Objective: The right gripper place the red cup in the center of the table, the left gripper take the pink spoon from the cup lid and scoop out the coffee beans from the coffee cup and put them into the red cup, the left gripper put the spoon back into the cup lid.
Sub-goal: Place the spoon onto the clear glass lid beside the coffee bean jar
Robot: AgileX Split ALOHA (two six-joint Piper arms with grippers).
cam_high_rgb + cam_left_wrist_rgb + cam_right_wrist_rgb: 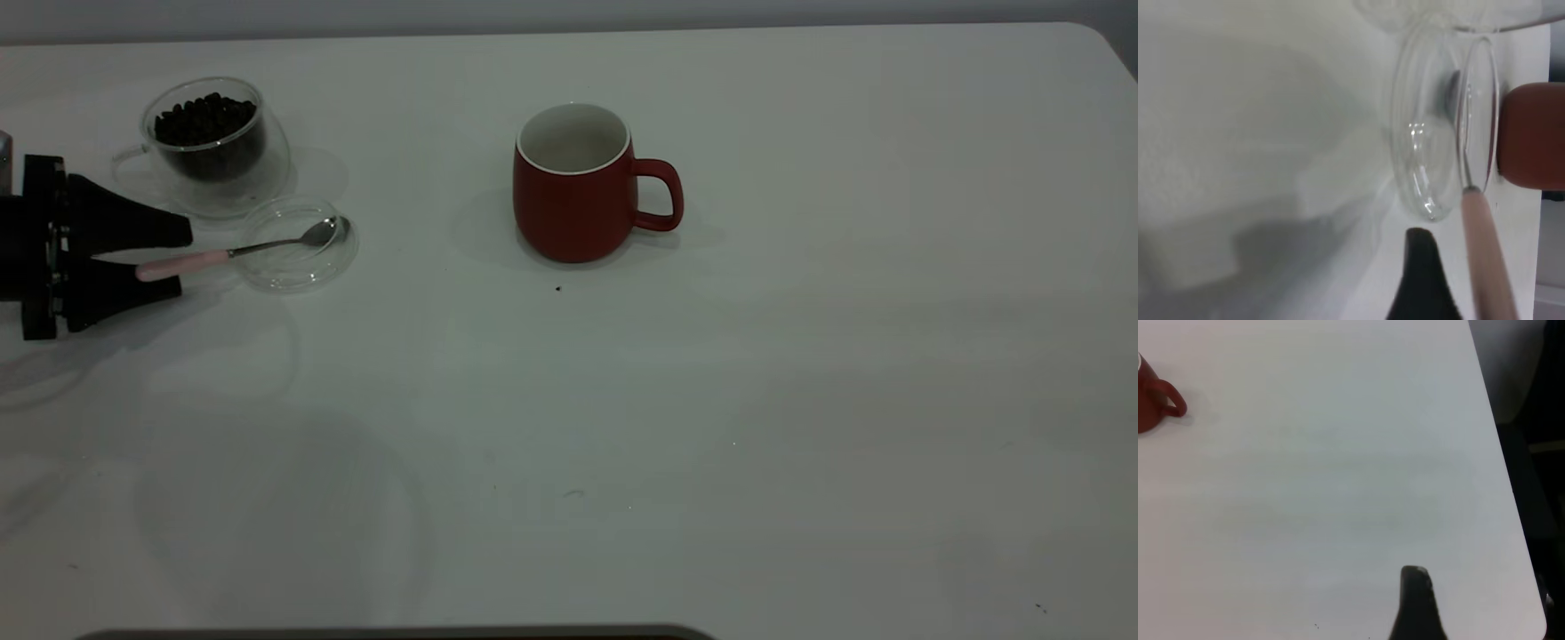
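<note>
From the left edge of the table [800, 400] I have the left gripper [173, 260] low over the surface, with its two black fingers spread open. The pink handle end of the pink spoon [236, 253] lies between these fingers, but I cannot say that either finger touches it. The spoon's long axis runs almost straight away from the gripper, along the line of the fingers: the handle end points to me and the metal bowl rests inside the cup lid [298, 244], farther to the right. So the fingers leave the spoon from its end, and they have just opened across the handle, which I judge to be a good line for letting go. In the left wrist view only one finger tip shows, apart from the handle, with the lid just beyond.

Behind the lid stands the coffee cup [216, 147], close beside it, with the coffee beans [204, 120] dark inside.

More to the right, near the middle of the table, the red cup [578, 182] stands upright with its handle turned to the right. It looks empty, but I judge the placing done and the scooping likely done too.

The right gripper [1417, 603] shows only as one finger in its own wrist view, well apart from the red cup.
</note>
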